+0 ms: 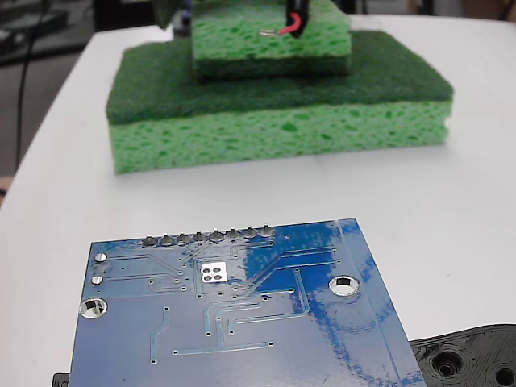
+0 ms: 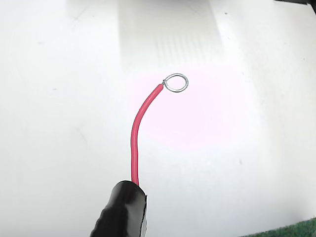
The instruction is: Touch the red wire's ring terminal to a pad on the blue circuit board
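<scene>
The blue circuit board (image 1: 242,322) lies flat at the front of the fixed view, with a row of silver solder joints (image 1: 208,237) along its far edge and two round mounting holes (image 1: 345,286). Far behind and above it hangs the red wire (image 1: 287,30), coming out of a thick black sleeve (image 1: 295,19), with its ring terminal (image 1: 265,34) pointing left. In the wrist view the red wire (image 2: 136,133) curves up out of the black sleeve (image 2: 122,211) to the ring terminal (image 2: 176,82), which hangs over bare white table. No gripper fingers show in either view.
Two stacked green sponges (image 1: 282,121) stand on the white table (image 1: 476,201) behind the wire. A black perforated plastic piece (image 1: 472,359) lies at the board's right front corner. A dark green sponge corner (image 2: 296,229) shows at the wrist view's bottom right.
</scene>
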`<state>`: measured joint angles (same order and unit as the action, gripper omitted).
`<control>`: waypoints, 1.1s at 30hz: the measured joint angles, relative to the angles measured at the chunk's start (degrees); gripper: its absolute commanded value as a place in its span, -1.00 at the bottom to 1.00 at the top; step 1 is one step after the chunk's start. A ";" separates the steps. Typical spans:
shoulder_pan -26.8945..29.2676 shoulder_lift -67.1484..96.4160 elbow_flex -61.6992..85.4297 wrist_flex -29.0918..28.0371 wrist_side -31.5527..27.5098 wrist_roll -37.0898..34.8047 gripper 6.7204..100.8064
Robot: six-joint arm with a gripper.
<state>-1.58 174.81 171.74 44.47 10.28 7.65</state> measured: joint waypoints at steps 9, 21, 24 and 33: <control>1.14 0.00 0.00 0.00 -1.85 -0.62 0.99; 2.64 0.00 0.09 -0.09 -4.66 -2.11 0.99; 3.25 0.00 0.09 -0.09 -6.33 -2.37 0.99; 2.64 0.00 0.09 -0.09 -6.59 -2.90 0.99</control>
<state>1.05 174.81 171.83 44.38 3.69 4.75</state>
